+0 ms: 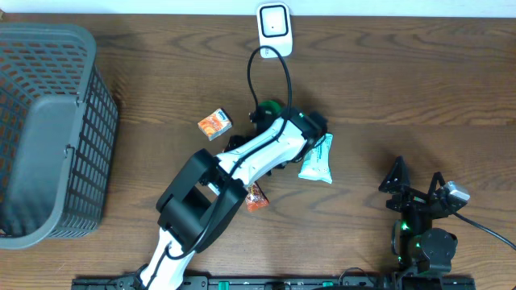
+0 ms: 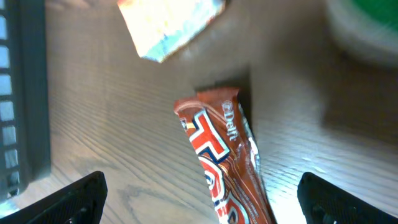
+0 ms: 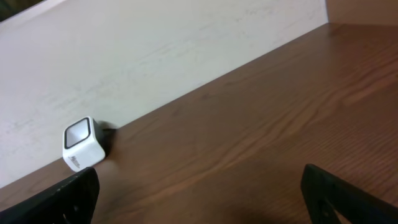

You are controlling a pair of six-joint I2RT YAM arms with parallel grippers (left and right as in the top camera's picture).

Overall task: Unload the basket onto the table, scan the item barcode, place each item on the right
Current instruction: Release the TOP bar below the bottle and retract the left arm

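In front of the scanner point(image 1: 273, 28), the left gripper point(image 2: 205, 202) gapes wide over a brown snack bar point(image 2: 217, 149), holding nothing. The right gripper point(image 1: 417, 185), farther from the scanner, stands open and empty.

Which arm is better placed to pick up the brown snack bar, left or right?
Left. The left gripper hangs over the brown snack bar, jaws open on both sides of it; the right gripper sits far away.

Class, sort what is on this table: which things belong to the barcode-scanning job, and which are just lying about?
For the job: white scanner; brown snack bar; left gripper, open over the bar.
Lying about: grey basket; orange box; teal packet; green object.
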